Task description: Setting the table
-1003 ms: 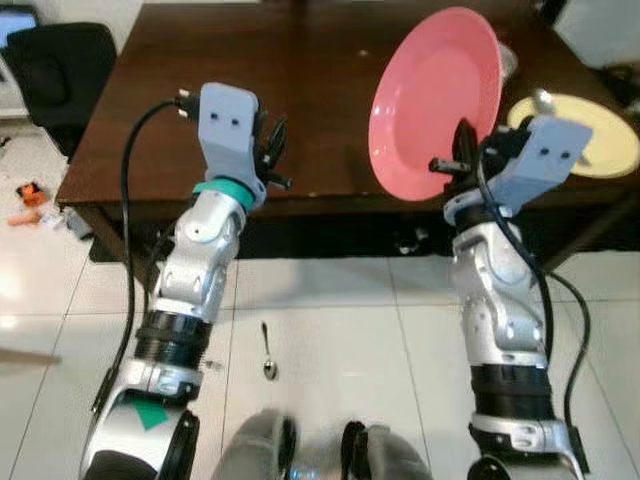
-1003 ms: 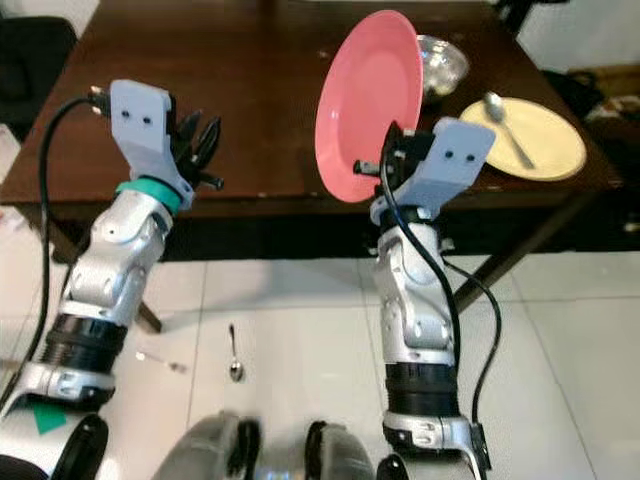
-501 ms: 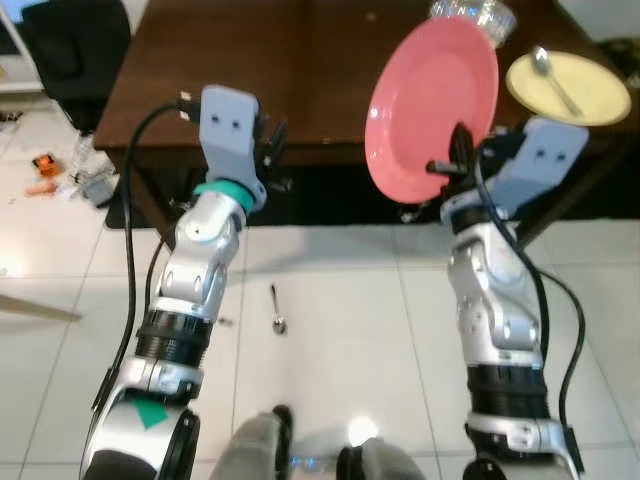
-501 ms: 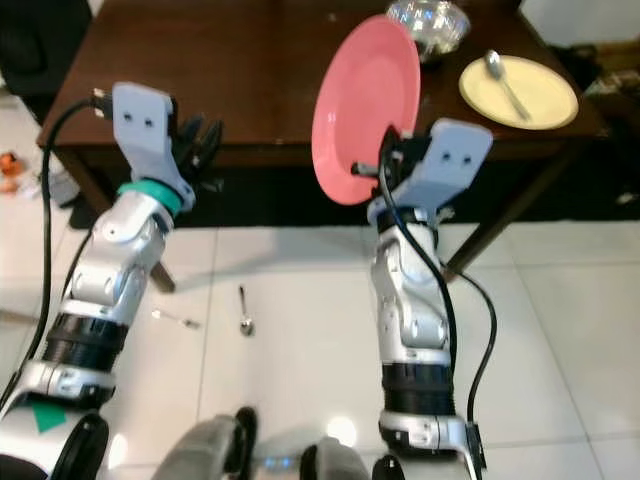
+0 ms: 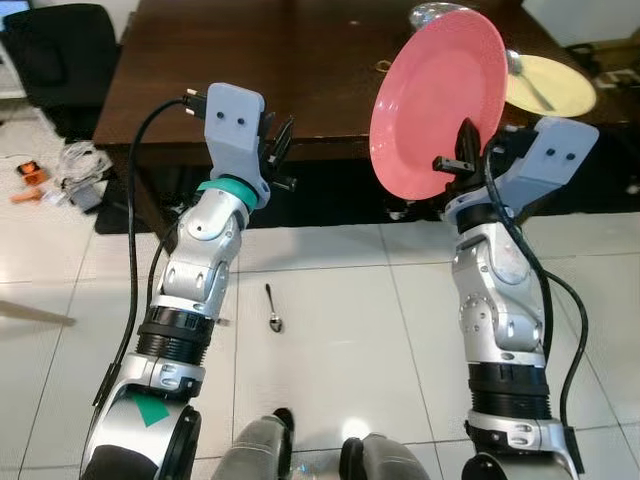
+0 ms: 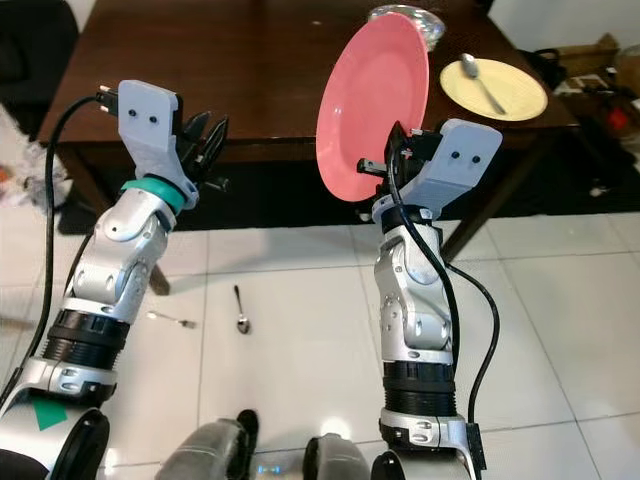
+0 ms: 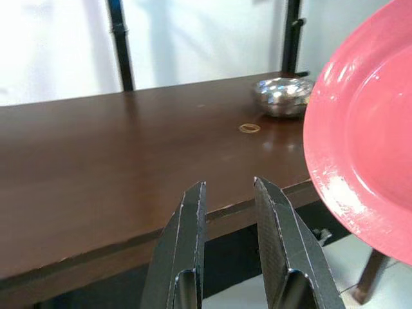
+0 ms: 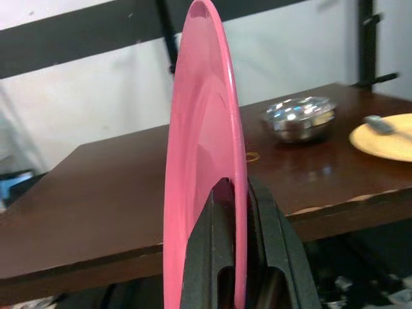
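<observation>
Before the robot stands a dark brown wooden surface (image 5: 250,60), long and mostly bare, its near edge just beyond both raised arms. The right claw (image 6: 397,150) is clenched on the lower rim of a pink plate (image 5: 437,100), holding it up on edge in the air in front of the surface's near edge, its face turned toward the left arm; in the right wrist view the two black fingers (image 8: 270,257) pinch the rim from either side. The left claw (image 7: 228,193) hovers near the surface's edge, empty, its fingers parted by a narrow gap. Toward the near right corner of the surface lies a yellow plate (image 6: 510,95) with a spoon (image 6: 478,78) resting on it, and just beside it, farther back, a shiny metal bowl (image 7: 282,95). A small ring-like object (image 7: 248,128) sits on the wood near the bowl. The floor (image 5: 330,330) is pale glossy tile; on it, between the two arms, lies a second spoon (image 5: 273,310), and a thin utensil, too small to identify, (image 6: 172,319) lies near the left arm. A black chair (image 5: 60,40) stands at the surface's left end, with white cables (image 5: 75,160) and small orange items (image 5: 28,175) scattered on the floor close by. Behind the surface is a light wall (image 7: 58,45) with dark vertical posts (image 7: 119,38).
</observation>
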Robot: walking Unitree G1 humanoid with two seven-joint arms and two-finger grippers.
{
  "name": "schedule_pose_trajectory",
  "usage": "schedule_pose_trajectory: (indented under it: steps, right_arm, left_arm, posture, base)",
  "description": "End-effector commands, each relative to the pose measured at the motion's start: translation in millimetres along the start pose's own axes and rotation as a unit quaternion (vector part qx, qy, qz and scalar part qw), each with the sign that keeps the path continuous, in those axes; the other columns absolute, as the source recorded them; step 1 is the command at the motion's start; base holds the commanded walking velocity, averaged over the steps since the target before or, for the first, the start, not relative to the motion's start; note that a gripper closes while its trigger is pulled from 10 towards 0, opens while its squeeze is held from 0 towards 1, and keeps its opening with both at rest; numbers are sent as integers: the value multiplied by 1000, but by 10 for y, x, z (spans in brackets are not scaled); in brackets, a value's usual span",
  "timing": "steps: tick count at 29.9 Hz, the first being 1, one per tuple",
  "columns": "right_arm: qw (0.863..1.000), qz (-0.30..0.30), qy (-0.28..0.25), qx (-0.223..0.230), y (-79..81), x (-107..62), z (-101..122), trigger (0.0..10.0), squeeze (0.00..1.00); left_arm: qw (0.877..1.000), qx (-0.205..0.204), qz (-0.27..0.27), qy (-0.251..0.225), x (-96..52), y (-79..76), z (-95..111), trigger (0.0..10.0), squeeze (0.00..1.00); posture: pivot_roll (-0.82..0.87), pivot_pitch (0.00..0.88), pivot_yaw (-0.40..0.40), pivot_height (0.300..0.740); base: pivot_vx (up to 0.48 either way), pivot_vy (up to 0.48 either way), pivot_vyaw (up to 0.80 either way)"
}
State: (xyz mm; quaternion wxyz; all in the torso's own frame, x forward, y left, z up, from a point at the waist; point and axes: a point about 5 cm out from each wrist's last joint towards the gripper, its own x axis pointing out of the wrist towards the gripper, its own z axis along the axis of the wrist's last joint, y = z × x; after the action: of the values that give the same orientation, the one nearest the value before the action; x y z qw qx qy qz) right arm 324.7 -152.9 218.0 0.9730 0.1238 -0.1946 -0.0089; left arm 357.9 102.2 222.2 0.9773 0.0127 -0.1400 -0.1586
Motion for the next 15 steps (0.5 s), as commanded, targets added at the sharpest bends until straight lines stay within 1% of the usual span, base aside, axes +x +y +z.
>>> schedule_pose_trajectory:
  steps: [1, 12, 14, 15]
  right_arm:
    - [1000, 1, -3, 6, -1, -4, 24, 10000, 0]
    - [1000, 12, -12, 19, 24, -3, 51, 10000, 0]
    - [1000, 13, -15, 22, 27, -4, 59, 10000, 0]
    - [1000, 13, -15, 22, 27, -4, 59, 10000, 0]
  left_arm:
    - [1000, 5, -1, 12, -10, -6, -43, 10000, 0]
    - [1000, 15, 11, 22, -25, 13, -74, 10000, 0]
    - [999, 3, 11, 36, -36, 15, -110, 10000, 0]
    - [999, 3, 11, 36, -36, 15, -110, 10000, 0]
  posture:
    - [122, 61, 54, 740]
    - [124, 62, 55, 740]
    - [124, 62, 55, 740]
    - [124, 62, 55, 740]
  base:
    - [0, 0, 800]
    - [0, 0, 797]
    - [0, 0, 800]
    - [0, 0, 800]
